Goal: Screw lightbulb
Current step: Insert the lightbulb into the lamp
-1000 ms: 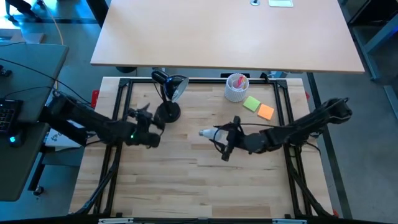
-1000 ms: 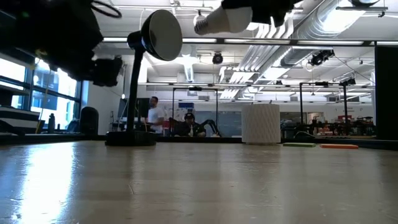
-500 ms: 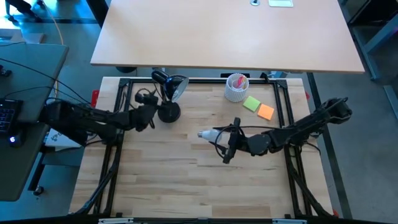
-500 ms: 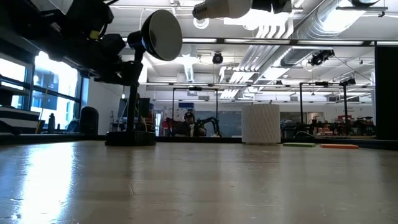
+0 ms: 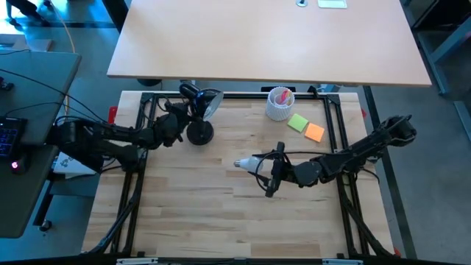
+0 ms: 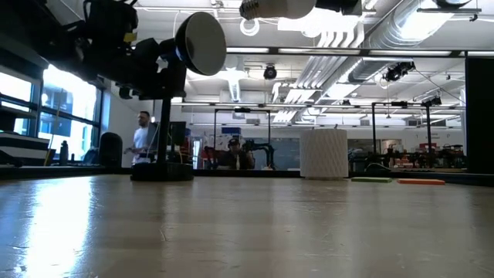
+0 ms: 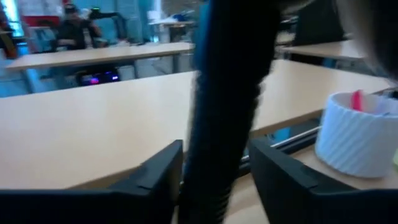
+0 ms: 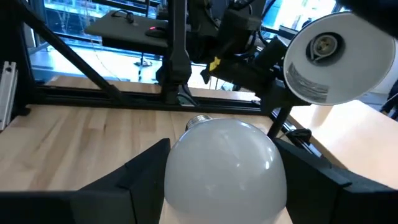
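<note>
Standing on the light wooden surface (image 5: 221, 213), the black desk lamp with cone shade (image 5: 200, 116) has its stem between the spread fingers of the left hand (image 7: 214, 171), likely to steady it. The right hand (image 8: 221, 180) pinches the small white rounded lightbulb (image 5: 245, 163) above the middle of the surface, silvery base toward the shade. Only the right wrist view shows the empty socket (image 8: 326, 45); the high and low views show the gap between bulb and lamp

Bare table (image 5: 221, 213) up front; lamp (image 5: 200, 118) and cup (image 5: 280, 104) (rear edge) obstruct
</note>
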Tool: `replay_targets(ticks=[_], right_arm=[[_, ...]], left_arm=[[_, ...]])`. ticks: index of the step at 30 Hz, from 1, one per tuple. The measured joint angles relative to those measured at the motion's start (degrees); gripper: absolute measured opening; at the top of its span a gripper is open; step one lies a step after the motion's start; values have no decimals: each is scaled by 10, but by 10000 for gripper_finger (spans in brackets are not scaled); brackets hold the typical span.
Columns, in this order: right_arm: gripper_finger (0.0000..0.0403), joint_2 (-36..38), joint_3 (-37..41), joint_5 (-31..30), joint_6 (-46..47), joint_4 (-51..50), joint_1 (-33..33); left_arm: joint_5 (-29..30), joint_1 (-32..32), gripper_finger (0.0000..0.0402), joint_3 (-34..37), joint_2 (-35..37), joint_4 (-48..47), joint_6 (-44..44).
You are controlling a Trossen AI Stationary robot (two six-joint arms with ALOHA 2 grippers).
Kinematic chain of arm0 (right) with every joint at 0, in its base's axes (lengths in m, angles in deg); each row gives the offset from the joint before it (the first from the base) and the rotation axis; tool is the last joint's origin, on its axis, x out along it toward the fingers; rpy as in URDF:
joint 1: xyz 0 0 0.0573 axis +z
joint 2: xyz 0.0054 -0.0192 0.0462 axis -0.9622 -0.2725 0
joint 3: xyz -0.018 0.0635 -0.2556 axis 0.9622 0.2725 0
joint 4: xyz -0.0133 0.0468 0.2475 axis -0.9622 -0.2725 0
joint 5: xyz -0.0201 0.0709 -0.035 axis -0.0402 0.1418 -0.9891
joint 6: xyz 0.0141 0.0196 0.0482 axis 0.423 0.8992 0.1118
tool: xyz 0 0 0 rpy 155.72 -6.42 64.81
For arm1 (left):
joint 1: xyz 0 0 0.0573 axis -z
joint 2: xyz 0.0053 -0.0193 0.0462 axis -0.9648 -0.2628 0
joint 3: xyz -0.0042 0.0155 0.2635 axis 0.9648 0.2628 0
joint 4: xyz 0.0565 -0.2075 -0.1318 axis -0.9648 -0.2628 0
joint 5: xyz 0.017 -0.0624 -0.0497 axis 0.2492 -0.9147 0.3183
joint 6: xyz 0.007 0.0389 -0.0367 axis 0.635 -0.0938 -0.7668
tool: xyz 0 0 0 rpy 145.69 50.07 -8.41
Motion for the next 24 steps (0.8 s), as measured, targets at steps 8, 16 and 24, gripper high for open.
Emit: replay_targets(ticks=[8,16,24], right_arm=[[251,0,0,-37,-14,21,38],[251,0,-25,-101,-38,37,88],[251,-20,-126,-186,-39,-56,137]], left_arm=[[-111,0,38,-19,0,-12,26],[-282,28,38,-24,0,-18,-51],[-166,157,38,-25,0,-24,-88]])
